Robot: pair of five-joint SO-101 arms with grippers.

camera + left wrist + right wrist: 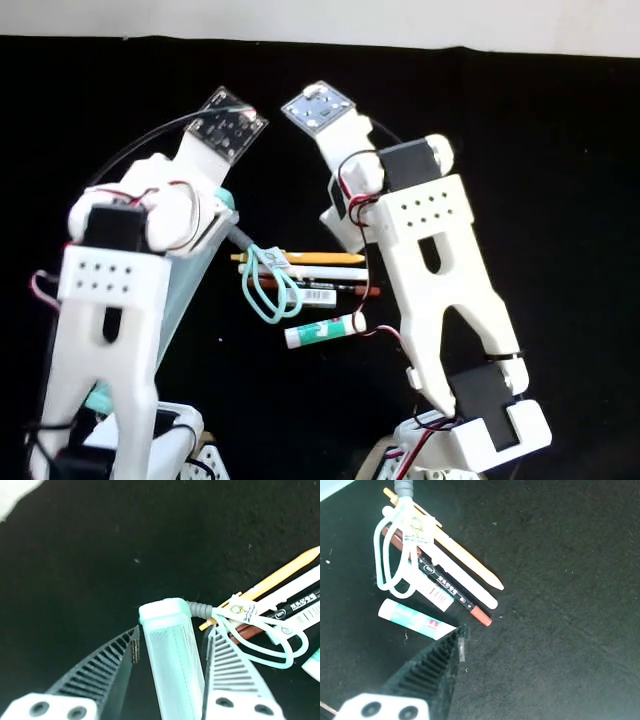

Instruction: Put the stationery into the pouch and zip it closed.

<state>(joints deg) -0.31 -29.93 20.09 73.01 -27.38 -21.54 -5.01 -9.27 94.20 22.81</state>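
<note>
The left gripper is open around one narrow end of the pale teal pouch, which stands on edge between the jaws. Treat a grasp here as an anchor. It would probably fix the pouch so that the other arm can work the zip and load the items.

1. At the corner by the jaws, note the grey zip pull. It points toward the stationery. You cannot tell from these views whether the zip is open.
2. From the pull hangs a pale cord loop, which lies across the near ends of the pens. Expect it to drag on them if the pouch is shifted.
3. Beyond the loop, the orange pen, white pen and black marker lie side by side on the table, touching. A white item with a barcode lies against them. All are outside the pouch.
4. The white and green tube lies just beside the bundle, apart from it.
5. The right gripper hangs over the table near the tube. It is open. It is likely placed for the first pick.
</note>
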